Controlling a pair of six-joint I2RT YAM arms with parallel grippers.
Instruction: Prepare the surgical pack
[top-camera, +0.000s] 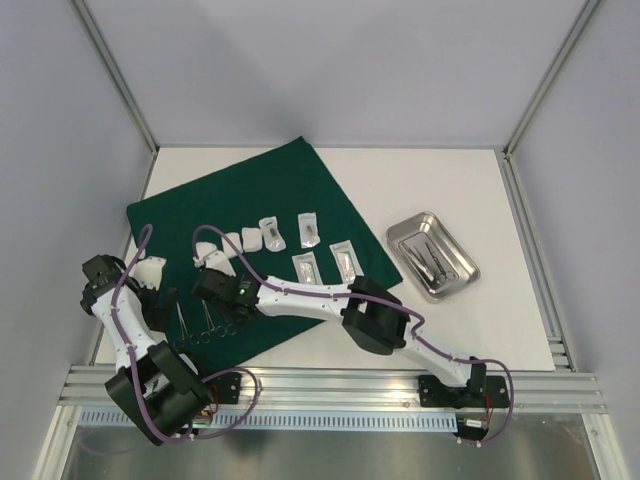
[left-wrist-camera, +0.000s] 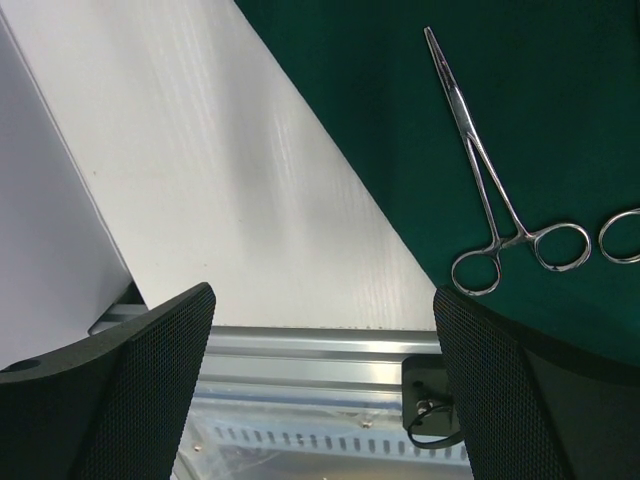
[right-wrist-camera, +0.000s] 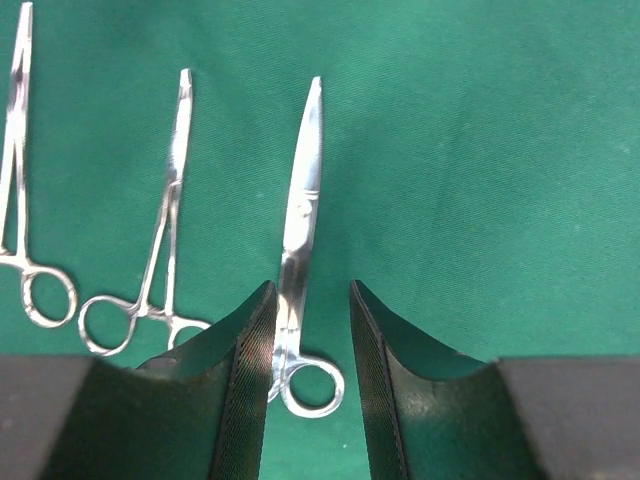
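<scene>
Green cloth (top-camera: 250, 200) is spread on the tabletop (top-camera: 430, 190), with the steel tray (top-camera: 457, 287) set apart to its right. Scissors (right-wrist-camera: 300, 230) lying on the cloth are straddled by the right tool (right-wrist-camera: 311, 292), jaws parted, not clamped. The left tool (left-wrist-camera: 322, 300) is seen wide open near the forceps (left-wrist-camera: 500, 200).

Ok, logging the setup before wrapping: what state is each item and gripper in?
Green cloth: spread flat.
Steel tray: beside cloth, holding instruments.
Pouches: flat on cloth.
Forceps: closed, on cloth.
Scissors: blades closed, on cloth.
Left gripper: open, empty.
Right gripper: open, straddling scissors.
</scene>
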